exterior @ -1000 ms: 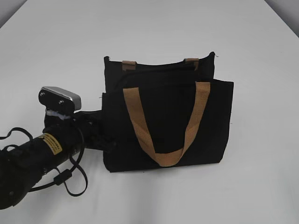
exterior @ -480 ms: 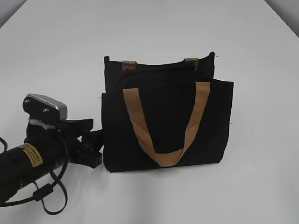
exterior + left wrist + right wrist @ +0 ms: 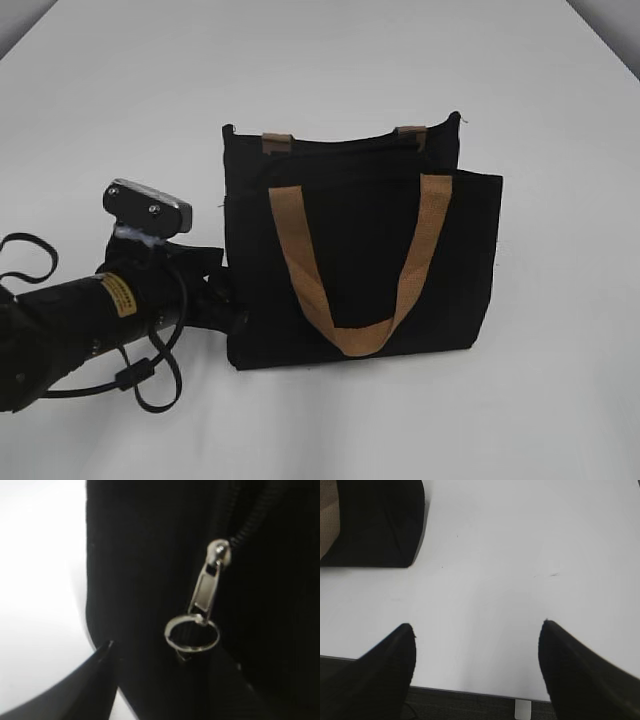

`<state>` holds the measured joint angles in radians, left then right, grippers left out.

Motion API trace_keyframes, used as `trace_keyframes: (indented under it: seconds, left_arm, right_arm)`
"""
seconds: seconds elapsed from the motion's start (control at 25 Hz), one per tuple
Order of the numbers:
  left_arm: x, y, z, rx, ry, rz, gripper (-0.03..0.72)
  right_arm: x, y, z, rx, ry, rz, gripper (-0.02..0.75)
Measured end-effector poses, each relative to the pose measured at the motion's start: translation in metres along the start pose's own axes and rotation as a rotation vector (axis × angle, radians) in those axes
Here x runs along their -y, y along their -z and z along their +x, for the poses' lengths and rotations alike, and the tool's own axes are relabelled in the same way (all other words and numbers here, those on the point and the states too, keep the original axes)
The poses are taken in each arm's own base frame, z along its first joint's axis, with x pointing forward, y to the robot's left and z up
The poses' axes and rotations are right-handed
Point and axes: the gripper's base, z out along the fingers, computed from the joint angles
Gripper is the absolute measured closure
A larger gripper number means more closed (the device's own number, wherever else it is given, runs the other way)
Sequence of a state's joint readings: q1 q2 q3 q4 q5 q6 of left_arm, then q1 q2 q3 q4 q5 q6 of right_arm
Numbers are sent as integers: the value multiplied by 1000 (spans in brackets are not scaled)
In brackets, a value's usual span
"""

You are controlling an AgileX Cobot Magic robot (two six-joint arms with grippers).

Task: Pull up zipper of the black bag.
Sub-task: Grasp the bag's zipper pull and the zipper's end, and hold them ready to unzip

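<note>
White tabletop [image 3: 560, 120] carries the black bag [image 3: 440, 260], upright at centre. Left gripper [image 3: 225, 300] sits against the bag's left side, jaws partly open; the zipper [image 3: 205, 592] pull hangs unheld. Right gripper [image 3: 477, 652] hovers over bare table, jaws apart.

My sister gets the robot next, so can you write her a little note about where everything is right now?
Left gripper: at the black bag's lower left side edge. Both fingers show in the wrist view, partly open; nothing visibly held.
Right gripper: fingers wide apart over the bare table, empty, a bag corner at upper left of its view.
The bag stands upright mid-table.
The zipper's silvery pull with its ring hangs free, ungripped, right in front of the left wrist camera.
Left to do: grip the pull and slide it along the zipper.
</note>
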<state>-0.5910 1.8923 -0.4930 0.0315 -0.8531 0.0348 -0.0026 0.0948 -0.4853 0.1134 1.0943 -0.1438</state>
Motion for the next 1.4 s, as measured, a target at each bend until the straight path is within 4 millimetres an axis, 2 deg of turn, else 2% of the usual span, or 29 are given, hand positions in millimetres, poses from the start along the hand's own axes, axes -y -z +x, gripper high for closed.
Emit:
trace_keyframes:
  seconds: [0.12, 0.4, 0.52, 0.76, 0.8, 0.96, 1.04, 1.16, 1.4]
  left_arm:
    - [1, -7, -5, -23, -55, 25, 249]
    - [2, -8, -3, -58, -150, 61, 263]
    - [-5, -9, -4, -60, -171, 45, 360]
    - [-16, -12, -10, -43, -168, 13, 652]
    - [-16, -12, -9, -44, -167, 11, 676]
    - [-16, -11, -10, -48, -166, 9, 699]
    - [-17, -5, -17, -26, -157, -6, 698]
    - [-19, 5, -26, 10, -146, -24, 698]
    - [-17, 32, -30, 34, -142, -33, 698]
  right_arm:
    - [0, 0, 0, 0, 0, 0, 148]
    - [0, 0, 0, 0, 0, 0, 148]
    - [0, 0, 0, 0, 0, 0, 148]
    - [0, 0, 0, 0, 0, 0, 148]
    - [0, 0, 0, 0, 0, 0, 148]
    - [-3, 0, 0, 5, 2, -32, 148]
    - [-7, 0, -3, 13, 25, -83, 148]
    - [-15, -4, -15, 32, 104, -188, 148]
    - [-29, -40, -48, 4, 252, -443, 208]
